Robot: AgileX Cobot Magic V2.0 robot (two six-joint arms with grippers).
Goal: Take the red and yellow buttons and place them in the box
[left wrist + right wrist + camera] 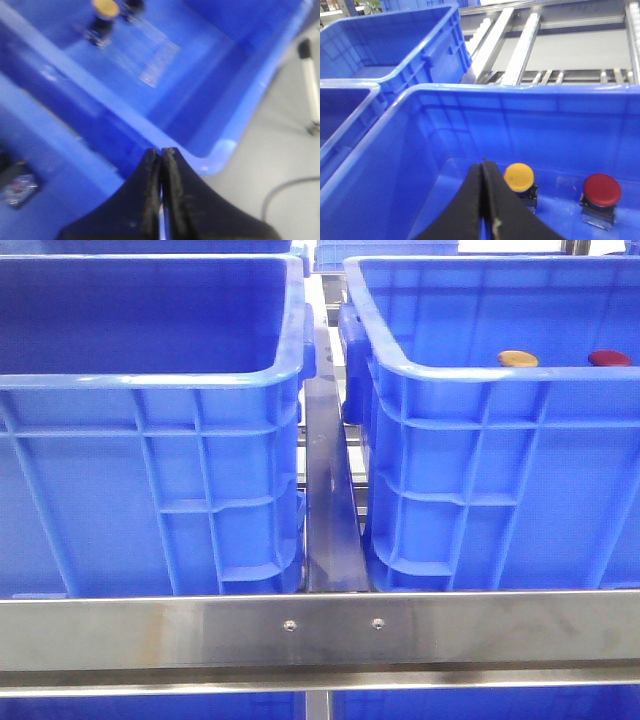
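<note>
The yellow button and the red button sit inside the right blue crate, just showing over its near rim. In the right wrist view the yellow button and the red button each top a small black and metal body on the crate floor. My right gripper is shut and empty, above the floor just beside the yellow button. My left gripper is shut and empty over the crate's rim, with the yellow button far off; that view is blurred. Neither gripper shows in the front view.
A second like blue crate stands to the left, nothing showing inside it. A steel rail crosses in front and a dark bar runs between the crates. Roller rails lie beyond. A cable lies on grey floor.
</note>
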